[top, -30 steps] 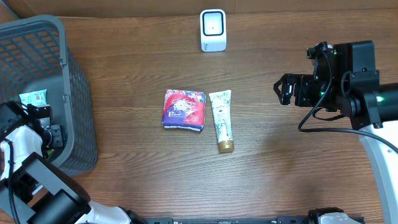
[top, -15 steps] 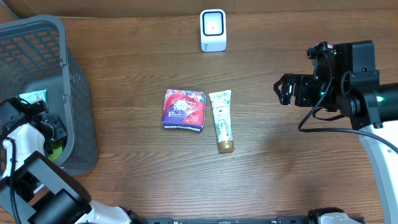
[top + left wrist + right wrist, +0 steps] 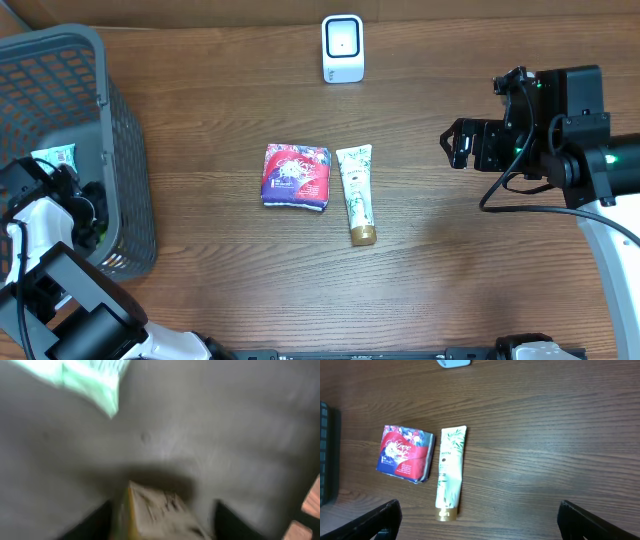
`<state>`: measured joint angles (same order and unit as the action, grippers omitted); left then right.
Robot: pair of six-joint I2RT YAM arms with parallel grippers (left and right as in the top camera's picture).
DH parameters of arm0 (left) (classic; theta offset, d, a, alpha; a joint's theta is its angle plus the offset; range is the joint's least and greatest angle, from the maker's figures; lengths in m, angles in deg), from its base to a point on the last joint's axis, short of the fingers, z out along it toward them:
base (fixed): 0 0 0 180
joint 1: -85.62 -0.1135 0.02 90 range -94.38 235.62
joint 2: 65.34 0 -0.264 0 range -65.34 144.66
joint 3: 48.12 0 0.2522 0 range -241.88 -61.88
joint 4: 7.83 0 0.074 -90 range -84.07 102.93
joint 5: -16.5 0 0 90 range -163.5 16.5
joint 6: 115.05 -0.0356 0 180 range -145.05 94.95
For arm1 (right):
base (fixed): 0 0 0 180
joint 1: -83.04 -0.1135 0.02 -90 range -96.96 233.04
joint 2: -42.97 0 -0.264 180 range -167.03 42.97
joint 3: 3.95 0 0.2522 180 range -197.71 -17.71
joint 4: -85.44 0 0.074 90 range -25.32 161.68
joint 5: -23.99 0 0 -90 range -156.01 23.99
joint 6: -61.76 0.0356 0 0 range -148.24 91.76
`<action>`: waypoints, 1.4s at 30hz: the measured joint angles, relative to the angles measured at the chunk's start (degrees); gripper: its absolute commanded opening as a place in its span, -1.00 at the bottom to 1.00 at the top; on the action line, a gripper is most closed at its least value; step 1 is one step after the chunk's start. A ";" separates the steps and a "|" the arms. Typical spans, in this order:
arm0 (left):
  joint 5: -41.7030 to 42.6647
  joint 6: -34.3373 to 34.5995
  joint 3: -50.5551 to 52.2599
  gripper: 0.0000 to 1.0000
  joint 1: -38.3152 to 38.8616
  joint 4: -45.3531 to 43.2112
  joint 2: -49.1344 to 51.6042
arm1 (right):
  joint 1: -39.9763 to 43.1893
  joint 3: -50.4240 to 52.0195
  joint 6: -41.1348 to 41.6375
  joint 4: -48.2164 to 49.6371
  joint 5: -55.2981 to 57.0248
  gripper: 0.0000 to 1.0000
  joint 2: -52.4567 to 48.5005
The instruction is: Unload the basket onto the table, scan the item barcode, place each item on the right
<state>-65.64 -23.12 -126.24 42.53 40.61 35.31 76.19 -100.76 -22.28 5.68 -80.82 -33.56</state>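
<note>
Left gripper [image 3: 88,212] is down inside the grey mesh basket [image 3: 120,120], over a yellowish box [image 3: 155,507], presumably fishing out an item to scan. The wrist view is smeared, so I cannot tell whether it grips. Right gripper [image 3: 455,143] is spread wide and empty, parked clear over the table [image 3: 480,280]. Cream tube [image 3: 356,192] lies mid-table just beside the red-blue packet [image 3: 296,176], with its long axis toward the scanner [image 3: 342,48] and its gold cap pointing away from it.

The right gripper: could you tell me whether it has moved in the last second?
No; the right gripper stays right of the white scanner, jaws open.
</note>
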 measured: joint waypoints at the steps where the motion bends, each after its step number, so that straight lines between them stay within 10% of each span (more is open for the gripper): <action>1: 0.11 0.79 0.04 0.54 0.00 1.27 0.02 | 0.00 0.00 0.02 0.02 0.00 1.00 0.00; 8: 0.07 1.97 0.04 0.40 -0.02 7.74 0.02 | 0.00 0.00 0.02 0.00 0.00 1.00 0.00; 12: -0.02 2.56 0.04 -0.39 -0.02 7.08 0.02 | 0.00 0.00 0.04 0.02 0.00 1.00 0.00; 15: -0.09 2.54 0.04 -0.53 0.00 5.88 0.00 | 0.00 0.00 0.02 0.00 0.00 1.00 0.00; 26: 0.33 2.45 -3.02 -0.43 -0.02 9.07 0.44 | 0.00 0.00 0.02 0.00 0.00 1.00 0.00; 35: 1.29 2.45 -27.80 -0.44 0.00 25.97 0.76 | 0.00 0.00 0.02 -0.02 0.02 1.00 0.00; 42: 1.81 2.40 -44.63 0.06 0.00 37.03 0.33 | 0.00 0.00 0.04 0.02 0.00 1.00 0.00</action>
<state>-63.83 -20.71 -170.87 42.53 77.64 35.63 76.19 -100.76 -22.24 5.71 -80.82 -33.56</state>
